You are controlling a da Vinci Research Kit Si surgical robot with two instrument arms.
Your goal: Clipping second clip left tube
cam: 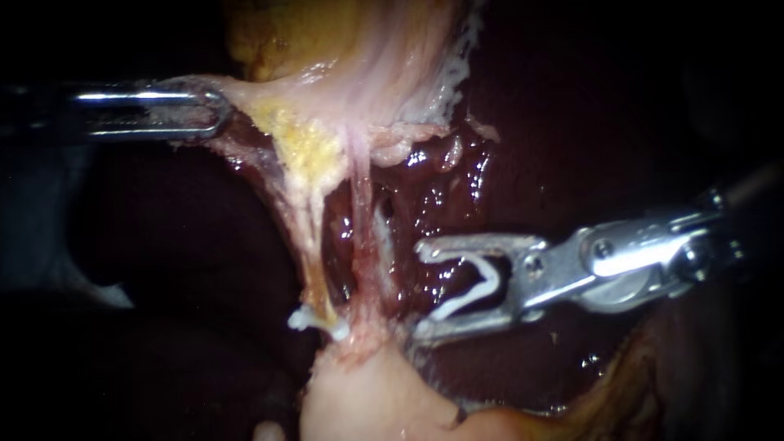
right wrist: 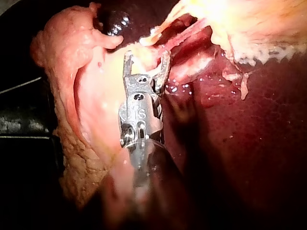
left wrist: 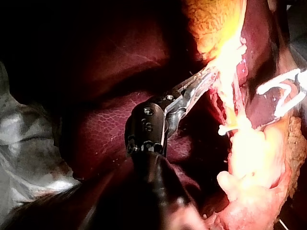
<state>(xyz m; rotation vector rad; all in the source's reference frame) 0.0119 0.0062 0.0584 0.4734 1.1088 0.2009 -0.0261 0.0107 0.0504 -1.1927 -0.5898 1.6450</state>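
Note:
Two tubes run down from the pale gallbladder tissue (cam: 384, 73). The left tube (cam: 310, 237) is yellowish and carries a white clip (cam: 314, 320) near its lower end. The right tube (cam: 363, 220) is a thin pink strand. My left instrument (cam: 204, 113) is shut on the edge of the gallbladder tissue at the upper left and holds it taut; the left wrist view shows the same grip (left wrist: 205, 80). My right instrument (cam: 420, 290) holds a white V-shaped clip (cam: 469, 286) between its wide-apart jaws, just right of the right tube and clear of the left tube.
Dark red, wet liver (cam: 490, 155) lies behind and to the right of the tubes. A pale fatty mass (cam: 367, 400) sits at the tubes' lower end. In the right wrist view the jaws (right wrist: 146, 57) stand over pale tissue (right wrist: 96, 96).

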